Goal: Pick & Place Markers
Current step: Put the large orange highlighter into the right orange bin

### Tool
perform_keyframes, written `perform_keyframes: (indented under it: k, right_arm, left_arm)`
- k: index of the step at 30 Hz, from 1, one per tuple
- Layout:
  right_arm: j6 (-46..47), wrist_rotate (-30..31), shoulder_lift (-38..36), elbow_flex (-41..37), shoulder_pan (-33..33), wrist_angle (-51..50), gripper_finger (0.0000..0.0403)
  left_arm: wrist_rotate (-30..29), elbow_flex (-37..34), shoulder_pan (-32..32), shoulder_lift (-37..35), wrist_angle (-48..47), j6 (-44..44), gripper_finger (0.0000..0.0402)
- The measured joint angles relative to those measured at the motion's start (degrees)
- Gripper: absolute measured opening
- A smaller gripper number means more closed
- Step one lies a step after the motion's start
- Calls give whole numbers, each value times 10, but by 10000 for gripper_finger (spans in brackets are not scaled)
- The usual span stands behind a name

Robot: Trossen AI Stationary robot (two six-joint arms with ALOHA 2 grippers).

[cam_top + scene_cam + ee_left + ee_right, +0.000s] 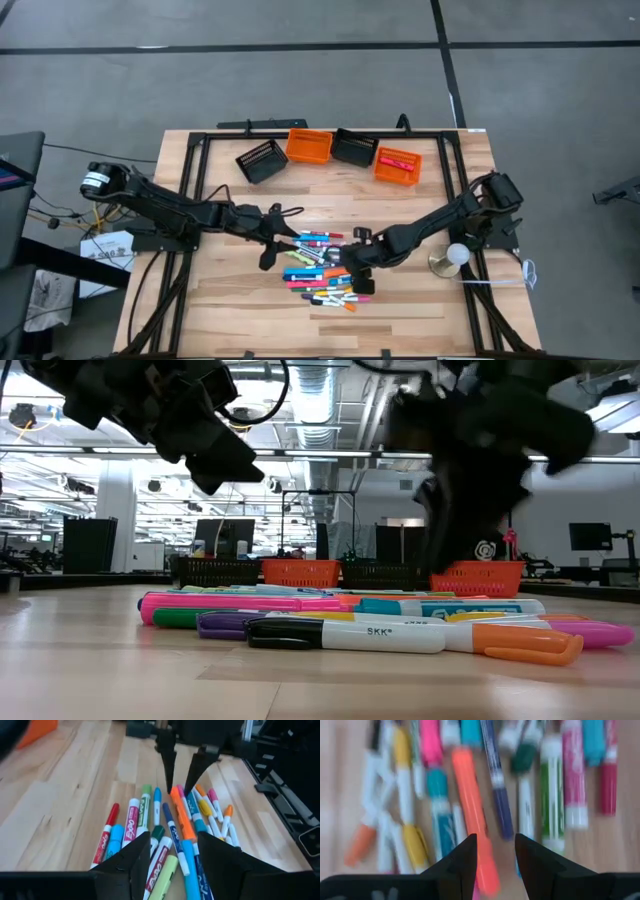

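Note:
A pile of many coloured markers (pixel 322 268) lies flat on the wooden table's middle, also seen up close as markers (pixel 360 625). My left gripper (pixel 274 246) hangs open just left of the pile and above it, its gap (pixel 172 852) over a blue marker (pixel 172 832) and a green-capped one. My right gripper (pixel 357 276) stands open over the pile's right part, pointing steeply down. Its fingers (pixel 169 767) straddle the far end of an orange marker (pixel 472 815) without visibly touching it. A red marker (pixel 397 161) lies in the right orange bin.
Four small bins stand in a row at the table's far side: black (pixel 262 160), orange (pixel 309 147), black (pixel 354 149), orange (pixel 398 166). A white ball on a round base (pixel 453 258) sits near the right edge. Bare wood lies near the front edge.

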Motion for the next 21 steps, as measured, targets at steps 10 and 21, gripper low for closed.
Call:
perform_keyframes:
  k: [10, 21]
  right_arm:
    - [4, 0, 44, 2, 17, 7, 122]
    - [11, 1, 47, 2, 19, 4, 113]
  left_arm:
    - [0, 0, 0, 5, 8, 0, 166]
    - [0, 0, 0, 3, 11, 0, 166]
